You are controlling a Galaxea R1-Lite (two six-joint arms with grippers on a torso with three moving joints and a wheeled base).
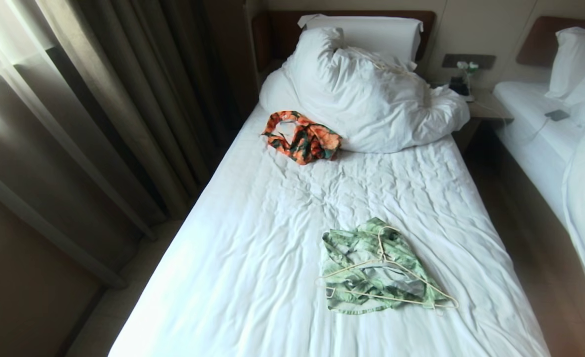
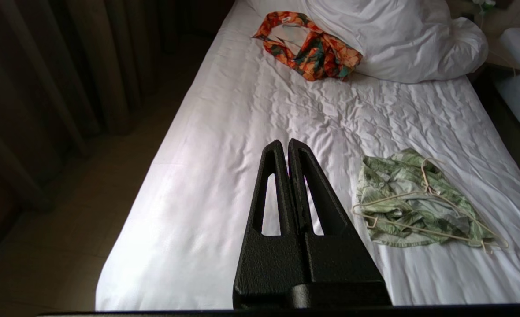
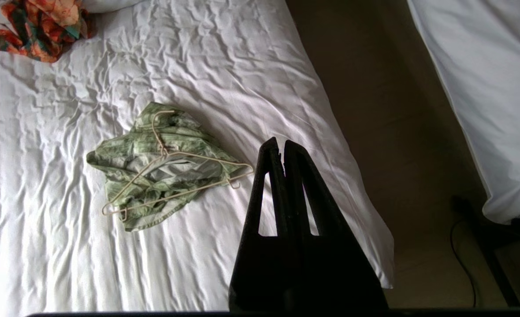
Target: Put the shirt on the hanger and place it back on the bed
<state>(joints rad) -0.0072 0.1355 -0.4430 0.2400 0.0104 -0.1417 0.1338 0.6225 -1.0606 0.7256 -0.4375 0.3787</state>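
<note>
Plainly, the task looks barely begun, or so the layout suggests. The bed (image 1: 282,238) fills the head view with its wrinkled white sheet, the duvet (image 1: 372,94) heaped at about twelve o'clock and an orange garment (image 1: 302,136) at about eleven. The shirt (image 1: 367,267) lies crumpled on the sheet at about five o'clock from the bed's middle, near the foot end, not spread or opened. The hanger (image 1: 386,277) rests loose on top of it, hook toward the duvet, with no part of it visibly inside the collar or sleeves. Left to do, by this reading: grasp both, thread the hanger into the shoulders, and lay the pair back down. The left gripper (image 2: 288,145) hangs above the sheet at about nine o'clock of the shirt, fingers pressed together on nothing; the right gripper (image 3: 280,143) hovers at about three o'clock of it, likewise closed and empty. No brand, label or writing can be read anywhere.
</note>
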